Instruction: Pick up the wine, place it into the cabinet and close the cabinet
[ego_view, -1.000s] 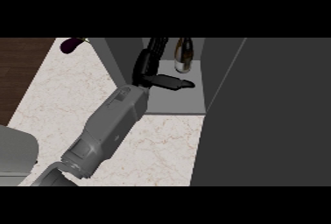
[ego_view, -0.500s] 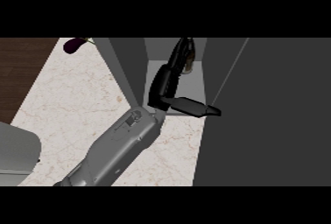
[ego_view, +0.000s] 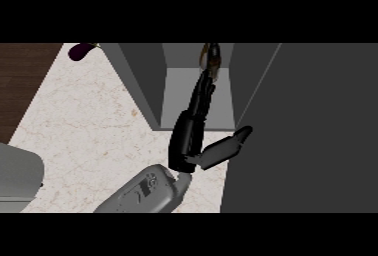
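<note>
Fingers (ego_view: 201, 95) of the left hand (ego_view: 186, 140) lie straight and close together, reaching up the view into the open compartment of the cabinet (ego_view: 140, 85). They curl round nothing. The thumb (ego_view: 227, 146) sticks out wide to the right, and its tip lies at the edge of the dark cabinet door (ego_view: 303, 130), which fills the right side of the view.

The wine (ego_view: 212, 56) stands inside the cabinet at the back of the compartment, on its pale floor, directly beyond the fingertips. The tips end right at the bottle's lower part. They may be touching it, but the dark fingers and the dark bottle run together there, so contact cannot be made out. The bottle shows as a narrow brownish shape, too small and dim for any label or writing on it to be read.

The grey forearm (ego_view: 148, 192) comes in from the lower edge, left of the middle, and slants up to the right over the pale marbled counter (ego_view: 88, 125). A small purple object (ego_view: 81, 50) lies on the counter at the top left, just outside the cabinet's left wall and well apart from the hand. A rounded grey shape (ego_view: 16, 175) sits at the left edge.
</note>
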